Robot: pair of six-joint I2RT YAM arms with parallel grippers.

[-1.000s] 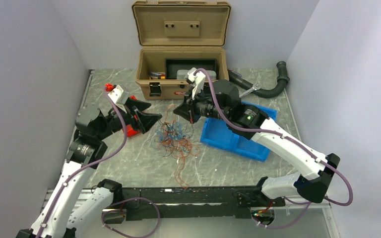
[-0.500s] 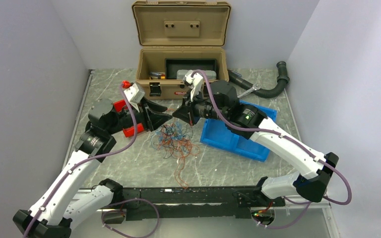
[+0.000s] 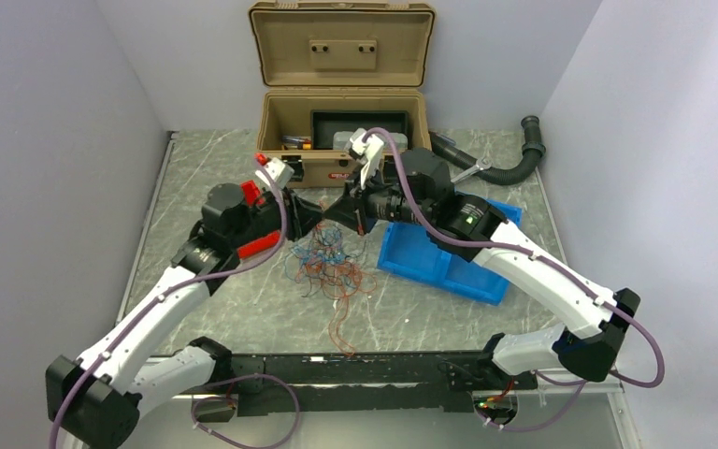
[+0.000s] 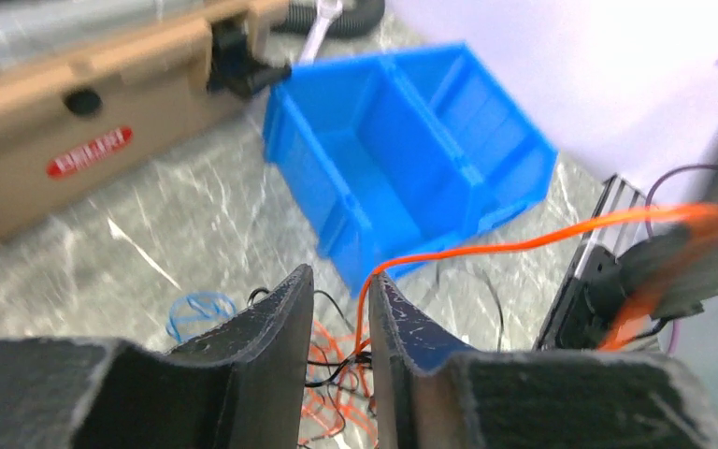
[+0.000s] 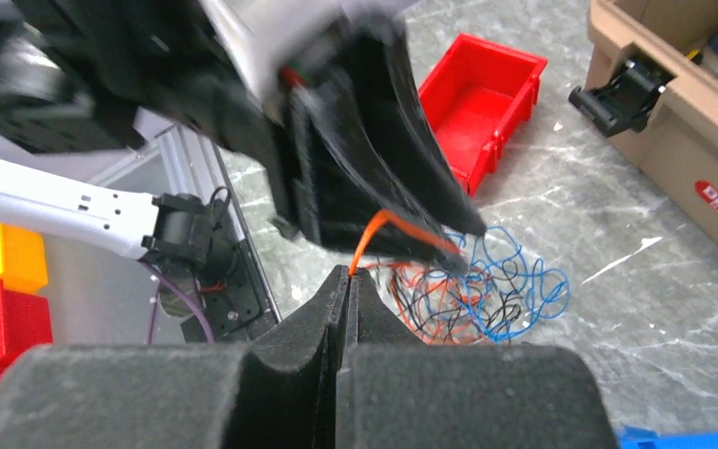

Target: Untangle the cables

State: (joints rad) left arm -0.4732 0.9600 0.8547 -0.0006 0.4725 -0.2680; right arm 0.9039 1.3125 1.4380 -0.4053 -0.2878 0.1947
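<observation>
The cables lie as a small tangle of orange, blue and black strands on the marble table, below both grippers. My right gripper is shut on one orange cable, which runs from its tips to the left gripper. That orange cable runs in a slight curve across the left wrist view to the blurred right gripper. My left gripper straddles it with a narrow gap, the strand lying against the right finger. Seen from above, the left gripper and the right gripper almost meet tip to tip above the tangle.
An open tan toolbox stands behind the grippers. A blue bin sits under the right arm and a red bin under the left arm. A black corrugated hose and a wrench lie at the back right.
The left arm has swung right and forward until its gripper reaches the right gripper's tips. Its jaws have narrowed around the orange cable. The right gripper stayed shut and nearly still.
</observation>
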